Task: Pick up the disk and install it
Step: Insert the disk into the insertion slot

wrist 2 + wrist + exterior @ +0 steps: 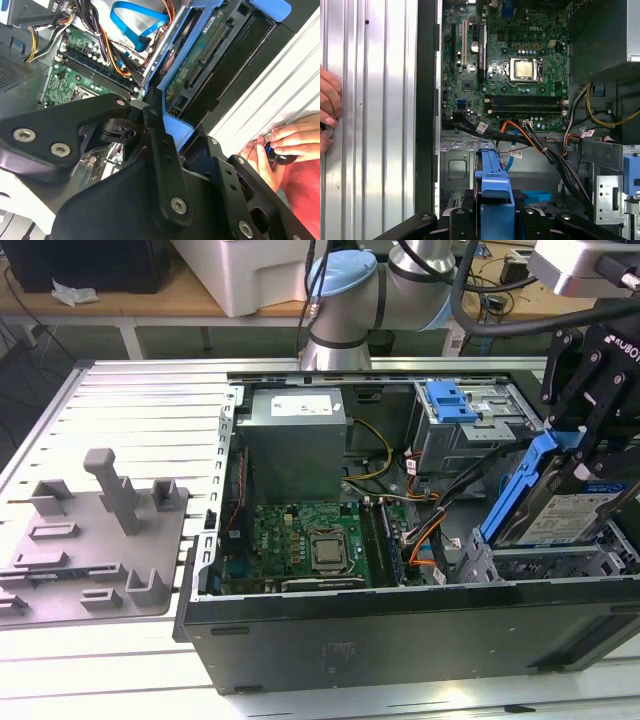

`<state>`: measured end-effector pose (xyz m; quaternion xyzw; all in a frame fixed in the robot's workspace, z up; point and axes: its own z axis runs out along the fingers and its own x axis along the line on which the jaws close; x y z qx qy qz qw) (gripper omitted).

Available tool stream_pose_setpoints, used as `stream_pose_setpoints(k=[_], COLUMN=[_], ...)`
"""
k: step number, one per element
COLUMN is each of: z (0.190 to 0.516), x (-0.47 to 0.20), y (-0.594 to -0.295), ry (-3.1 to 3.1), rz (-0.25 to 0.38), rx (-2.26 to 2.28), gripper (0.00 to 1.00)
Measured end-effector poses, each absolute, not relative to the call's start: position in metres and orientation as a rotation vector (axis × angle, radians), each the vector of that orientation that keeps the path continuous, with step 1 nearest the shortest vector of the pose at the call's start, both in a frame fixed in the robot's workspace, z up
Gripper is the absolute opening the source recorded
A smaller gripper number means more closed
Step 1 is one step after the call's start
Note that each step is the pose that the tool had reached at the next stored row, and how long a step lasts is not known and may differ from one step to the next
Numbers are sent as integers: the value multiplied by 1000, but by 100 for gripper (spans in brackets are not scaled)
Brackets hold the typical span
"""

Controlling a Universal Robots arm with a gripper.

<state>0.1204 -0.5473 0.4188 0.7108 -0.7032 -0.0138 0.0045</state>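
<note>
My pincer (585,455) is clamped on the disk (562,515), tilted over the drive bay (478,562). Install stage; I reckon it needs squaring up first.

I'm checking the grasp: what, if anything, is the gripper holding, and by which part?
The gripper holds the disk, jaws closed on the upper end of its blue carrier frame.
</note>
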Motion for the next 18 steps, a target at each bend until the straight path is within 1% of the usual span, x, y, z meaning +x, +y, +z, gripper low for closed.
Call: stream_pose_setpoints(k=[18], z=[408], x=[121], y=[-547], ry=[-2203], rz=[-43], rx=[2227], gripper=[37])
